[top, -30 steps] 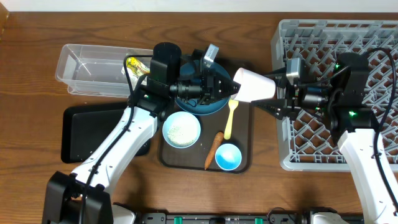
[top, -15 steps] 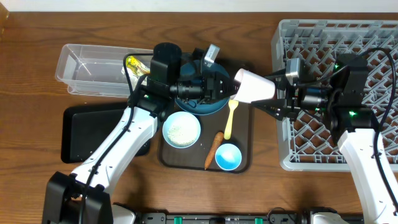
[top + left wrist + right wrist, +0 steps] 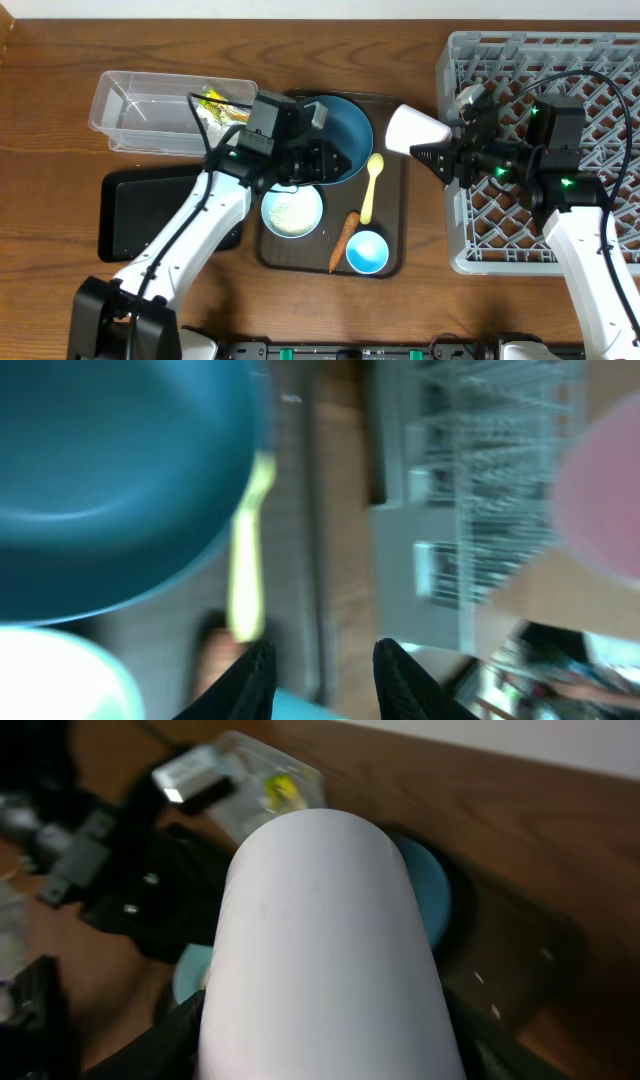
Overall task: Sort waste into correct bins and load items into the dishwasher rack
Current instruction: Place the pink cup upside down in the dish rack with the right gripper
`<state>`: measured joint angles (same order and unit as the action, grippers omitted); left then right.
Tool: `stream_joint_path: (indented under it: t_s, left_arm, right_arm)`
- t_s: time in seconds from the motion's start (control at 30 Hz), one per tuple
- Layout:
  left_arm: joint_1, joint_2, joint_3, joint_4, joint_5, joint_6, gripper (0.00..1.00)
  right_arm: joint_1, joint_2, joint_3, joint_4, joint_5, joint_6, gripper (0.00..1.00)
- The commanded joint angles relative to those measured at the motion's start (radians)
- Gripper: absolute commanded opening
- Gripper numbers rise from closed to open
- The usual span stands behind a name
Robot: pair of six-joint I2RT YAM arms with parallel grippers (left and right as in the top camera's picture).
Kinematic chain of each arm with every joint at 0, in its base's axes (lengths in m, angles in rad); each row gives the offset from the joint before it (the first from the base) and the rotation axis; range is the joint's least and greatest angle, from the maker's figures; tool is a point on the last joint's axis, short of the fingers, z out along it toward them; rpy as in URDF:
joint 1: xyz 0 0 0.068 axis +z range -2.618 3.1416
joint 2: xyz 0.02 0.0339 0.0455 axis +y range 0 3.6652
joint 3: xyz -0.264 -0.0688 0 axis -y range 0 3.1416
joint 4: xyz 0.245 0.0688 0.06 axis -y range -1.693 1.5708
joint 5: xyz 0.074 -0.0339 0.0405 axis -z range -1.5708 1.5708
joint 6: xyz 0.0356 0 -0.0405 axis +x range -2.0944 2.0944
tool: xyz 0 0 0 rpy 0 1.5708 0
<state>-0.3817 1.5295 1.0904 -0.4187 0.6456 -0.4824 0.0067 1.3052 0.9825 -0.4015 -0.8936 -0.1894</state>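
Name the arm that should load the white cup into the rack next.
Right. The right gripper holds the white cup right beside the dishwasher rack. The left gripper is open and empty over the blue plate, farther from the rack.

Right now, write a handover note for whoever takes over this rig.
Left gripper: open, near the blue plate rim.
Right gripper: shut on the white cup, held just left of the rack.
Done: wrapper in the clear tub.
On the tray: plate, bowl of rice, spoon, carrot, light-blue cup.
To do: rack cup and dishes, bin carrot and rice.
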Motion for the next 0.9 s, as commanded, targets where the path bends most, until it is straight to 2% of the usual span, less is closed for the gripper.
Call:
stream_joint_path:
  t_s: [0.0,0.17,0.3,0.53,0.87]
  left_arm:
    - [0.035,-0.038,0.005,-0.055,-0.147,0.094,0.35]
    - [0.101,-0.128,0.005,-0.195,-0.259,0.14,0.35]
    - [0.148,-0.213,0.005,-0.305,-0.38,0.152,0.35]
    - [0.17,-0.276,0.005,-0.415,-0.454,0.175,0.36]
    - [0.17,-0.275,0.005,-0.432,-0.454,0.175,0.36]
  right_arm:
    - [-0.004,-0.019,0.014,-0.026,0.129,0.04,0.01]
    - [-0.005,-0.074,0.064,-0.172,0.294,0.049,0.01]
    - [-0.008,-0.086,0.185,-0.388,0.467,0.063,0.01]
    - [-0.051,-0.085,0.37,-0.653,0.715,0.164,0.01]
    - [-0.285,-0.048,0.402,-0.76,0.951,0.231,0.01]
